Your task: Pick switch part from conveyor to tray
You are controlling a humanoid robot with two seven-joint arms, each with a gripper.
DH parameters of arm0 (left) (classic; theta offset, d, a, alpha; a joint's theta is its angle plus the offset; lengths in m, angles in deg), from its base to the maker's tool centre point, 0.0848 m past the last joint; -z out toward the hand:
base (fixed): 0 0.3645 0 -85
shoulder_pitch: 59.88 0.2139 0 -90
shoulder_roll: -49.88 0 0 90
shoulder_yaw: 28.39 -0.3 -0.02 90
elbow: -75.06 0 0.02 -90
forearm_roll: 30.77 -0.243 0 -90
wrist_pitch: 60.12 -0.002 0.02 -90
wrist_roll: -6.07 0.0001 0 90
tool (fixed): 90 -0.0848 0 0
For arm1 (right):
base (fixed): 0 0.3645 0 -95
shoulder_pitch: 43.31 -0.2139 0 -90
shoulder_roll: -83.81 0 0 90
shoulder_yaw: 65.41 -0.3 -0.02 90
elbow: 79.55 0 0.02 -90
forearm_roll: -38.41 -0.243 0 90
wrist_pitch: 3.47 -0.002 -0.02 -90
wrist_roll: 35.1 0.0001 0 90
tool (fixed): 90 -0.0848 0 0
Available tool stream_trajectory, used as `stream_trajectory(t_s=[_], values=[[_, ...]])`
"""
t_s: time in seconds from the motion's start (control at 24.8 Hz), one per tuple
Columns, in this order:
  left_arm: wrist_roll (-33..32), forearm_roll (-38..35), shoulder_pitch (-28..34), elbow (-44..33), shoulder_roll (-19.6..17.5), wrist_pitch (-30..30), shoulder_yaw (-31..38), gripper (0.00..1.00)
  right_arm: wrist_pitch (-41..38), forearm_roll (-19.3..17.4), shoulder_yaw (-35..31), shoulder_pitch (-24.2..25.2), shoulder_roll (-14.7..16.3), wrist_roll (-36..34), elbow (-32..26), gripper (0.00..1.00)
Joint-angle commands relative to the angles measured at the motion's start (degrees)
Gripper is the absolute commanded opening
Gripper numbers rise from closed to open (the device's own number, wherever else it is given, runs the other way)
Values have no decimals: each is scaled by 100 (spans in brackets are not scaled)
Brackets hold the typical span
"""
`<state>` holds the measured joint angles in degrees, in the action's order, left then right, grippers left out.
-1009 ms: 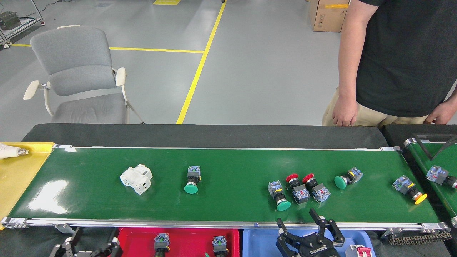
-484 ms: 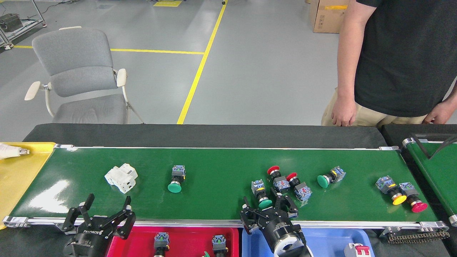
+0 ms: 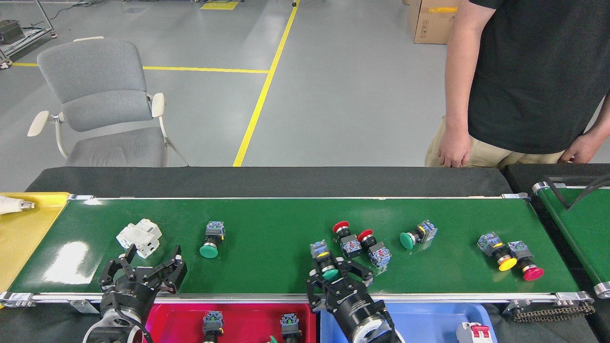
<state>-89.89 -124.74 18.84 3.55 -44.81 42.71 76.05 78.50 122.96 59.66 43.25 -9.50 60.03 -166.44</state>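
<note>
Head view: right gripper point(image 3: 337, 277) reaches onto the near part of the conveyor point(image 3: 286, 214), fingers closing on a green-capped push-button switch point(image 3: 324, 259). Whether the fingertips touch it I cannot tell. The switch lies on its side just far of the gripper's palm, long axis running near–far, green mushroom cap toward the gripper, blue-grey contact block at the far end. Judgement: the right arm is the nearer one for this part; the grasp turns on closing across the short axis at the black collar behind the cap.

Left gripper point(image 3: 143, 271) — spread — hovers over the near-left belt, empty. A white breaker-like block point(image 3: 139, 237) lies just far of it, and a second green-capped switch point(image 3: 212, 238) lies to its right.

Other belt parts:
- two red-capped switches point(image 3: 362, 243) touching side by side, just far-right of the target
- a green-capped switch point(image 3: 414, 236) further right
- a yellow-capped and a red-capped switch point(image 3: 510, 255) together near the right end

Red tray point(image 3: 167, 317) and blue tray point(image 3: 429, 319) sit below the near rail; red already holds switches. A person point(image 3: 524, 76) stands on the far side.
</note>
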Motion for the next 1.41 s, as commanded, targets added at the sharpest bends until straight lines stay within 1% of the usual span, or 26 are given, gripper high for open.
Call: stream_trajectory(t_s=[0.0, 0.08, 0.16, 0.2, 0.28, 0.36, 0.4, 0.48, 0.52, 0.61, 0.69, 0.77, 0.81, 0.89, 0.93, 1.01, 1.05, 1.13, 1.25, 1.37], values=[[25, -8, -270, 269, -182, -123, 50, 100, -532, 0, 176, -51, -3, -64, -109, 100], [51, -8, -480, 594, -366, -237, 50, 100, -568, 0, 238, -60, -3, -64, -91, 100], [60, -8, -586, 831, -411, -325, 58, 100, -568, -9, 211, -77, -3, -64, -91, 100], [69, -8, -674, 972, -428, -422, 50, 100, -559, -17, 194, -86, -3, -73, -117, 100], [69, 1, -814, 1279, -499, -800, 58, 99, -497, -61, 88, -42, -12, -187, -276, 100], [78, 10, -841, 1499, -622, -1160, 67, 95, -304, -105, -606, 98, -20, -565, -443, 100], [78, 10, -841, 1596, -701, -1327, 67, 92, -137, -132, -966, 292, -56, -706, -504, 100], [78, 18, -867, 1798, -832, -1600, 155, 85, 127, -149, -1485, 608, -117, -847, -680, 100], [78, 54, -885, 1895, -894, -1714, 217, 80, 241, -167, -1705, 749, -135, -864, -768, 100], [78, 194, -911, 1974, -964, -1828, 357, 66, 390, -263, -2100, 1047, -126, -873, -864, 100], [78, 370, -911, 1991, -982, -1855, 533, 54, 461, -281, -2408, 1223, -126, -873, -944, 100], [78, 519, -902, 1991, -1008, -1855, 621, 44, 487, -290, -2636, 1250, -135, -864, -944, 100], [78, 555, -902, 1991, -1026, -1837, 621, 39, 549, -290, -2689, 1250, -135, -864, -944, 100], [86, 642, -894, 1991, -1026, -1802, 621, 34, 680, -290, -2698, 1215, -126, -855, -935, 100], [104, 704, -885, 1983, -1026, -1784, 603, 30, 751, -281, -2698, 1206, -108, -847, -926, 100], [297, 862, -850, 1947, -1017, -1723, 551, 25, 900, -237, -2689, 1197, -82, -811, -908, 100], [420, 941, -814, 1895, -1017, -1556, 542, 21, 1041, -219, -2689, 1188, -73, -803, -908, 100], [508, 994, -797, 1509, -973, -1117, 542, 17, 1348, -202, -2680, 1171, -56, -741, -873, 100], [508, 1020, -718, 718, -859, -467, 507, 14, 1629, 26, -2671, 1092, -56, -706, -636, 100], [508, 1047, -305, -372, -455, 377, 296, 13, 1761, 88, -2671, 916, -56, -688, -337, 100]])
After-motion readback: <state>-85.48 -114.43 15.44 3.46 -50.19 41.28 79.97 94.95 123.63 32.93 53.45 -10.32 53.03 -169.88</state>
